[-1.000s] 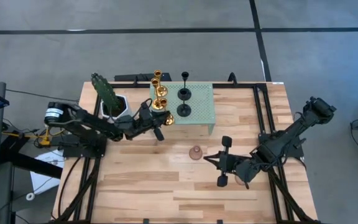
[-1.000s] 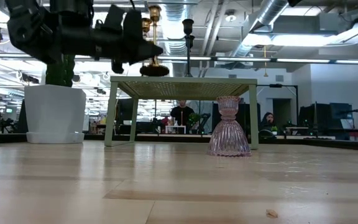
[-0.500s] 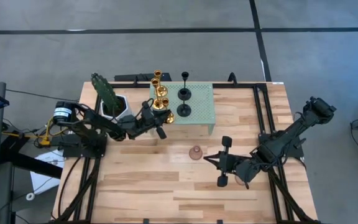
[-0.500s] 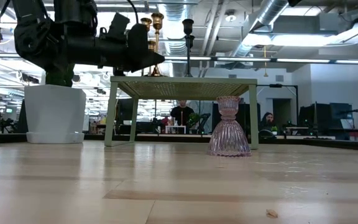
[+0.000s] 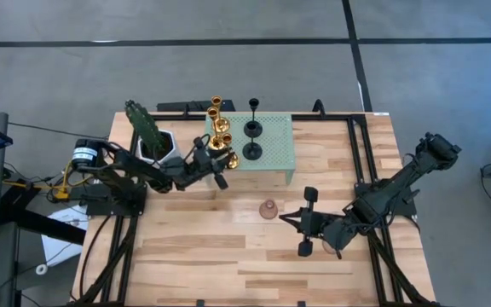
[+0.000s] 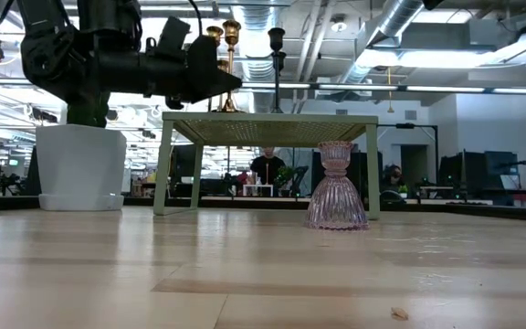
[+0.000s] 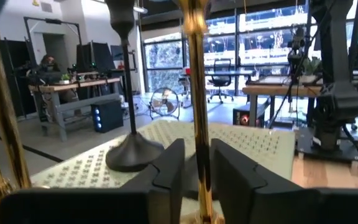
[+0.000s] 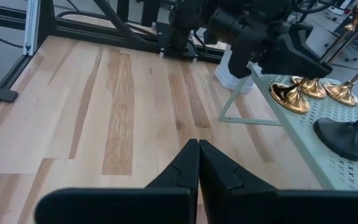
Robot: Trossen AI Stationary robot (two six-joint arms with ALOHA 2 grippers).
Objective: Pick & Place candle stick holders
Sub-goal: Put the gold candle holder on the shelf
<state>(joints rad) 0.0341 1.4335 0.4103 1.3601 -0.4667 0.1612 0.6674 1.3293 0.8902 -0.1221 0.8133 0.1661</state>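
Holders: three gold (image 5: 219,128), two black (image 5: 252,128), two mauve (image 5: 268,209).

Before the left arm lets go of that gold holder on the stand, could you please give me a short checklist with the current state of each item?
1. Left gripper around the gold holder's stem: ok, the stem runs between both fingers.
2. Gold holder upright: ok, stem looks vertical in the left wrist view.
3. Base fully seated on the green stand: cannot tell, the fingers hide the base.
4. Clear of the neighbouring black holder: ok, a visible gap.
5. Right gripper out of the way: ok, shut and well above the table.
6. Pink holder in front of the stand undisturbed: ok, upright on the table.
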